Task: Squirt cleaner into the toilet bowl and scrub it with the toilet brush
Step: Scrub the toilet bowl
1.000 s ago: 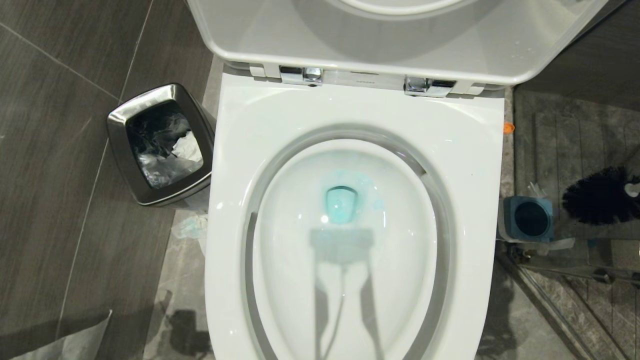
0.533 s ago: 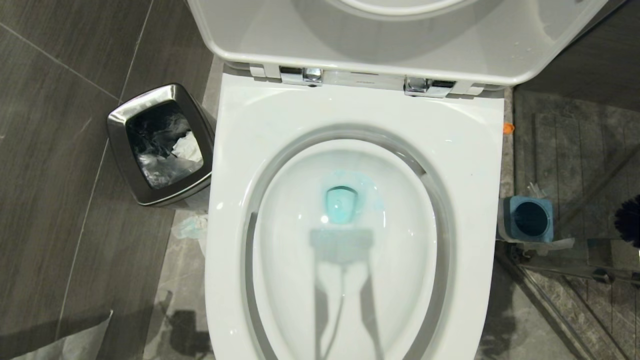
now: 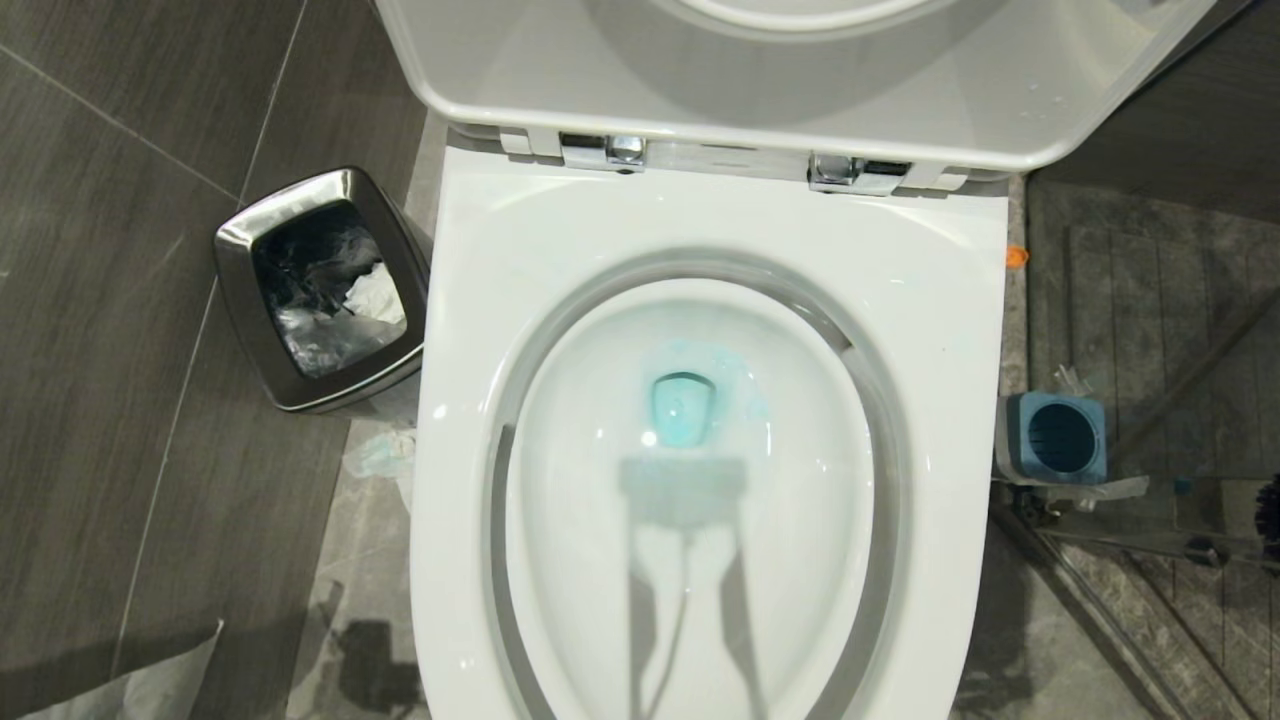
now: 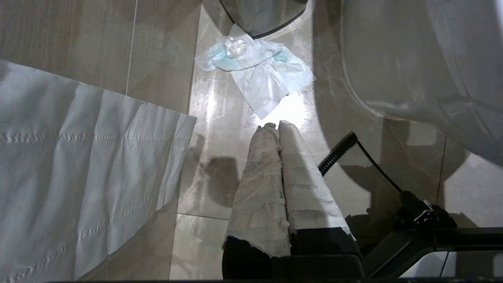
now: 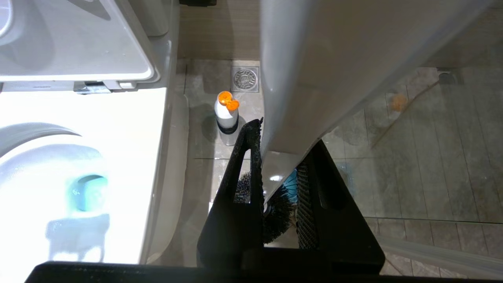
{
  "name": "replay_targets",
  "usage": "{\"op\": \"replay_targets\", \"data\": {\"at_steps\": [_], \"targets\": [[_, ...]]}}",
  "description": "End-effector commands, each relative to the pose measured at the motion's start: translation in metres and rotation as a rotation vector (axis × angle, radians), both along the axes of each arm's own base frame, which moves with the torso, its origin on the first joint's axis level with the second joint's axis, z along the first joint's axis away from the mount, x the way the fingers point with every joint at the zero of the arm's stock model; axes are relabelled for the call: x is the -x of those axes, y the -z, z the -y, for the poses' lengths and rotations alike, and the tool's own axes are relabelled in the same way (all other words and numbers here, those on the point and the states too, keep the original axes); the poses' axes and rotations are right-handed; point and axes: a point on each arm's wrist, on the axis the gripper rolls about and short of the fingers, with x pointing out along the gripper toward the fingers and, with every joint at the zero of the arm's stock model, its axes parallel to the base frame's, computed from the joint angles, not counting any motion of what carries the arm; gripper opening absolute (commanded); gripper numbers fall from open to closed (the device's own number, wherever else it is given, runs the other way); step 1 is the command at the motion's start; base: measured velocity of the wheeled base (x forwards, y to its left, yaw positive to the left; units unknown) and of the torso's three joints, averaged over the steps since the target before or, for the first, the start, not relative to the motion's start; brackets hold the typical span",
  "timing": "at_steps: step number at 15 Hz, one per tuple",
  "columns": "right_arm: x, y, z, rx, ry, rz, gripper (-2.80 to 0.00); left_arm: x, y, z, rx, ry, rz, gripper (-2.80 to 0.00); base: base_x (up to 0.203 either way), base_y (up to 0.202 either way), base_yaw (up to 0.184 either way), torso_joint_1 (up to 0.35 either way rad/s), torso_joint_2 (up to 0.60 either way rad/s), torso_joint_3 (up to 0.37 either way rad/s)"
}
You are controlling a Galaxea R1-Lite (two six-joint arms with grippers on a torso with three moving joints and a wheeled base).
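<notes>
Stage: blue cleaner liquid (image 3: pixel 683 408) already sits in the water at the bottom of the bowl (image 3: pixel 560 230); scrubbing is, by my reckoning, the step in hand.
Right gripper (image 5: pixel 275 173): off to the bowl's right, outside the head view; its black fingers (image 5: pixel 243 173) are clamped on the brush handle (image 5: pixel 306 78).
Brush: the whitish handle runs up through the jaws towards the wrist camera, and the black bristle head (image 5: pixel 277 214) hangs below the fingers, over the floor tiles.
Key relation: the brush's long axis is close to upright, head down, and the bowl lies to one side of it, towards the robot's left. To my eye the head has to be carried sideways over the rim and then lowered into the basin.
Holder (image 3: pixel 1057 437): stands empty on the floor just beside the bowl's right edge.
Bottle (image 5: pixel 226 114): upright on the floor between the bowl and the glass panel, orange cap up, apart from the gripper.
Left gripper (image 4: pixel 278 129): parked low on the bowl's left side, wrapped fingers pressed together, holding nothing; much less handy for the brush than the right.
Bin (image 3: pixel 235 240): left of the bowl, not involved.
</notes>
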Motion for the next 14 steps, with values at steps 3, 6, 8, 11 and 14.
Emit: {"op": "replay_targets", "data": {"at_steps": [3,6,8,11,14], "targets": [[0.008,-0.005,-0.002,0.007,-0.002,0.036,-2.80,0.000,0.000,0.000,0.000,0.000,0.000,-2.80,0.000,0.000,0.000,0.000,0.00,0.000],[0.016,-0.014,-0.003,0.016,-0.007,0.075,-2.80,0.000,0.000,0.000,0.000,0.000,0.000,-2.80,0.000,0.000,0.000,0.000,0.00,0.000],[0.015,-0.018,-0.003,0.017,-0.008,0.077,-2.80,0.000,0.000,0.000,0.000,0.000,0.000,-2.80,0.000,0.000,0.000,0.000,0.00,0.000],[0.011,-0.019,-0.002,0.015,-0.011,0.063,-2.80,0.000,0.000,0.000,0.000,0.000,0.000,-2.80,0.000,0.000,0.000,0.000,0.00,0.000],[0.009,-0.020,-0.002,0.013,-0.010,0.045,-2.80,0.000,0.000,0.000,0.000,0.000,0.000,-2.80,0.000,0.000,0.000,0.000,0.00,0.000]]}}
